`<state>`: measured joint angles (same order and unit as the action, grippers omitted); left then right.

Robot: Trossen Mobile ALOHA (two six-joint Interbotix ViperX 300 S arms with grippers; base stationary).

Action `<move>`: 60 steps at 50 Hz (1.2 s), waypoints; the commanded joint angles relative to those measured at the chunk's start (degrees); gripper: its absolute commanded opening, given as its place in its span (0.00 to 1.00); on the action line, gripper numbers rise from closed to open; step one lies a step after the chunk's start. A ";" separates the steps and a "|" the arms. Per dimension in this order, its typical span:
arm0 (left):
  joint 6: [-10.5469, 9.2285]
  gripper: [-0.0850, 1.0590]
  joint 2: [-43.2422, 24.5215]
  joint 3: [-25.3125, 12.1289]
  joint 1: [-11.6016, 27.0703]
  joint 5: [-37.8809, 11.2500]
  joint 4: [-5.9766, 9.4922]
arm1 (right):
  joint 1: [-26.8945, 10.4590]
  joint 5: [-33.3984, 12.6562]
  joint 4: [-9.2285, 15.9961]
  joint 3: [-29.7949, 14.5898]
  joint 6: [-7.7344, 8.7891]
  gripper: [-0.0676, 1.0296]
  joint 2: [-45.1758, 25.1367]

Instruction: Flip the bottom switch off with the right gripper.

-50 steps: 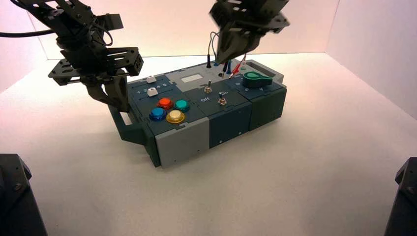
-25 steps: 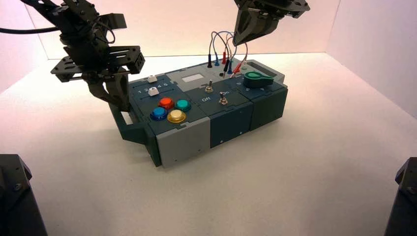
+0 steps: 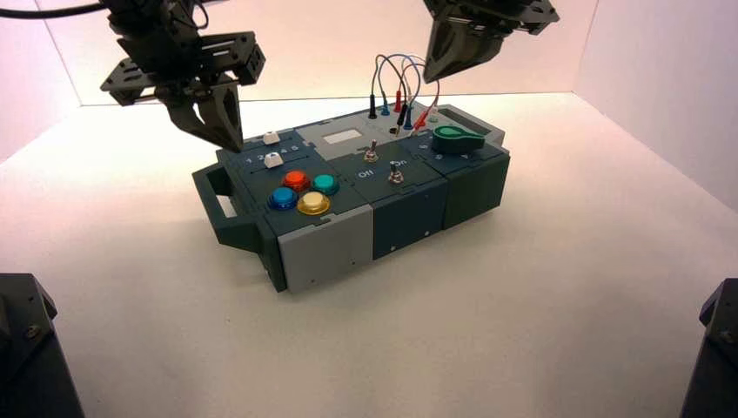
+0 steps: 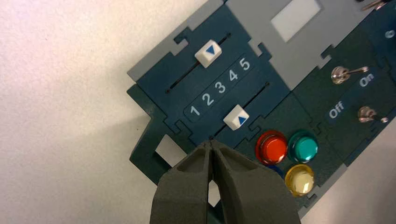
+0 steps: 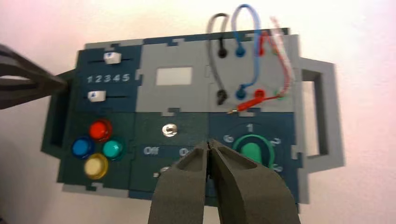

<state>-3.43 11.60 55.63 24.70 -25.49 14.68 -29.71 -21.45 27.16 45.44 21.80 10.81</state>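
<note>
Two arms reach in from the top of the high view, both cut off by its edge. The right claw partly covers the lower edge of the box in its own wrist view, including part of the "On" lettering; the foot of the bottom switch shows just beside it. In the left wrist view, the left claw hides most of the blue button.

Compared with a second ago, the right claw is farther back and higher, and the wires it had been covering are in sight. The left claw has risen from beside the handle and moved inward, near the sliders. The bottom switch looks the same in the high view.

It sits on the dark blue panel near the front edge of the box, in front of the other silver toggle and left of the green knob. Its short lever slants up from the nut, the long axis tipped toward the "Off" lettering side.

Both claws are closed, fingertips together, gripping nothing. The right one hangs above the back of the box, well apart from the bottom switch. The box stands at an angle on the desk.
</note>
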 commanded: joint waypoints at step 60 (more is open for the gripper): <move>8.26 0.05 0.88 0.88 -8.96 29.18 -1.67 | 24.43 11.51 -2.55 8.88 0.00 0.04 9.49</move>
<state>4.75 11.78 56.43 16.79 1.76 12.92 -7.12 -11.07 24.52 54.58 21.80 19.34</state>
